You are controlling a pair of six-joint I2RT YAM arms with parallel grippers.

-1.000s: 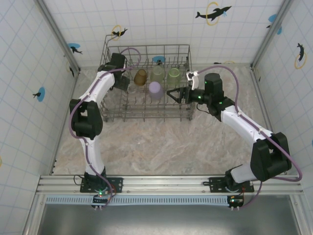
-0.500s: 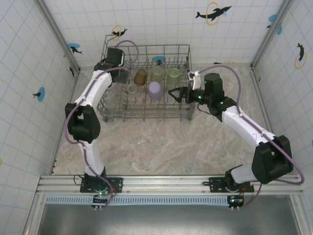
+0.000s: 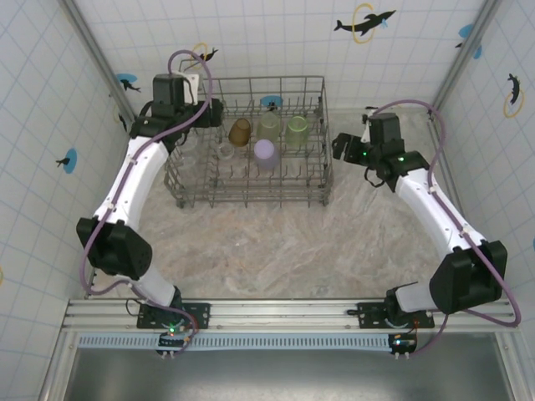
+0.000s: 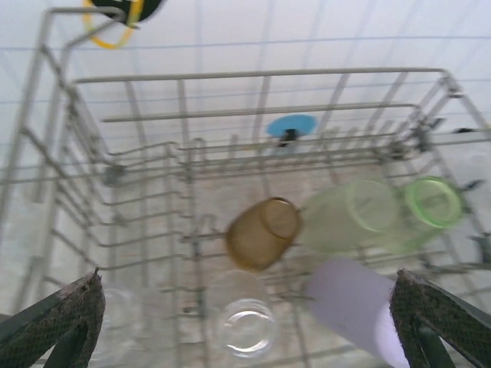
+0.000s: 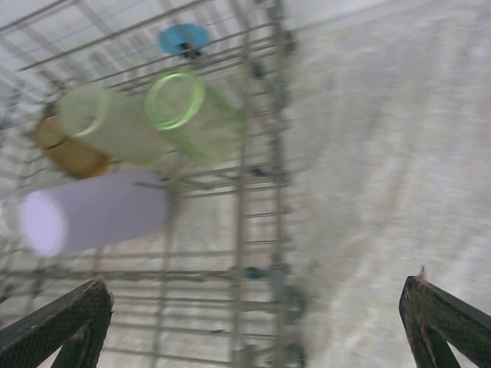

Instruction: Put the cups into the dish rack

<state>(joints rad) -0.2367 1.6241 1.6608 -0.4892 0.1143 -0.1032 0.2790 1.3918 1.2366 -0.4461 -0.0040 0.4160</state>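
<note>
The dish rack [image 3: 191,197] stands at the back of the table. Inside it lie an amber cup [image 3: 240,131], two pale green cups [image 3: 268,125] [image 3: 298,127], a lilac cup [image 3: 266,154] and some clear cups [image 3: 226,153]. My left gripper [image 3: 210,110] hovers open over the rack's back left corner, holding nothing. From the left wrist I look down on the amber cup [image 4: 262,234], the clear cups [image 4: 247,327] and the lilac cup [image 4: 357,307]. My right gripper [image 3: 341,144] is open and empty just outside the rack's right side [image 5: 242,192].
Tiled walls close in the table at the back and both sides. Bare marbled tabletop [image 3: 276,242] lies between the rack and the arm bases. The rack's tall wire sides [image 4: 253,75] rise around the cups.
Both arms have drawn back from the rack. The left gripper rose and moved to the back left corner; the right gripper swung right, away from the rack's side. The cups stayed put.
</note>
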